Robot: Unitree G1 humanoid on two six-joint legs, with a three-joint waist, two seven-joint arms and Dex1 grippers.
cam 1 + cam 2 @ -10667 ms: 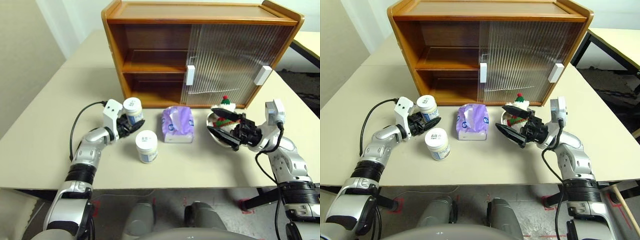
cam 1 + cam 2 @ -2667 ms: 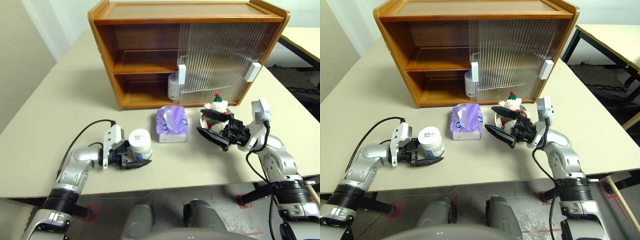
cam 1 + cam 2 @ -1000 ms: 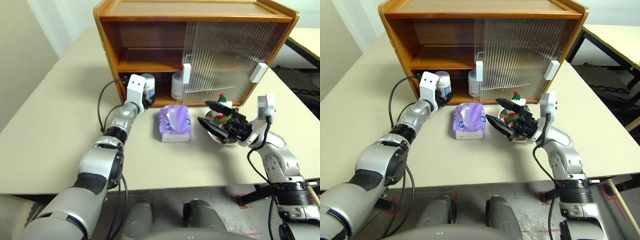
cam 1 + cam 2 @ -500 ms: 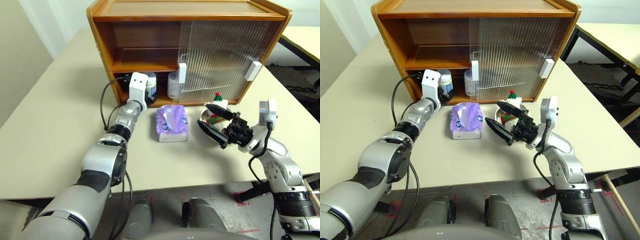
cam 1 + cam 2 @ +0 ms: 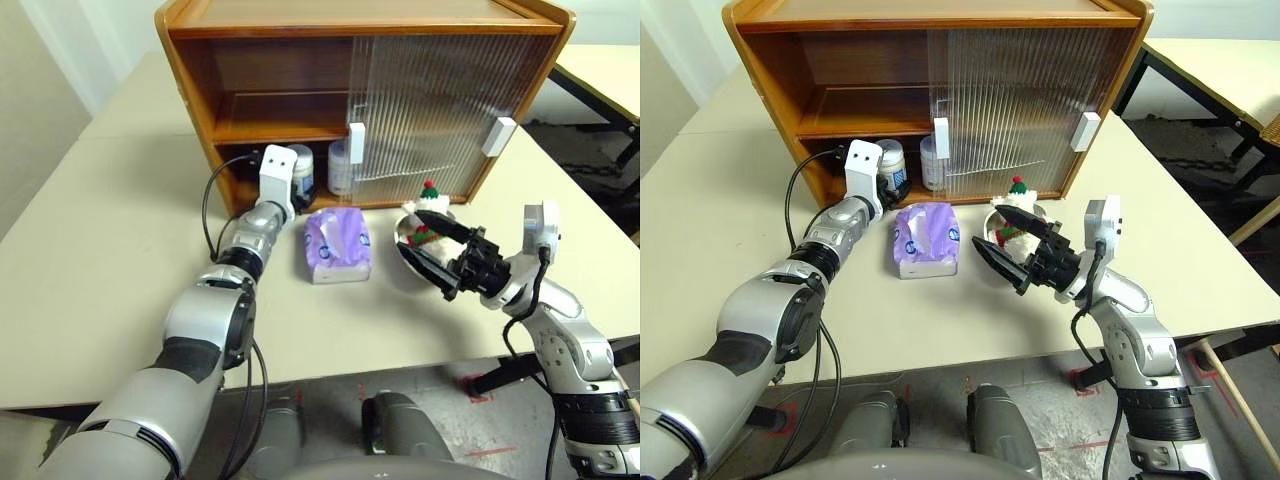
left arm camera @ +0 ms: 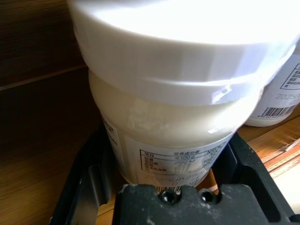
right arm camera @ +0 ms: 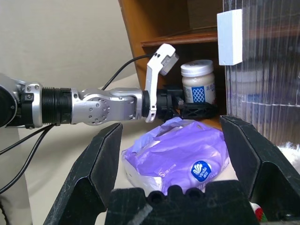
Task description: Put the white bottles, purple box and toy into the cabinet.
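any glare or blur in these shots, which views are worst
Left wrist view: the jar lid is blown out to white glare and soft, being so close. Right wrist view: the tissue pack is sharp, the end effector slightly soft. Head views: even light, ribbed cabinet door blurs what lies behind it.

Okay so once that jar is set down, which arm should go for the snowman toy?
Probably the right. The right hand is open and empty right beside the toy in its metal dish, while the left hand is at the cabinet's lower shelf, closed on a white jar.
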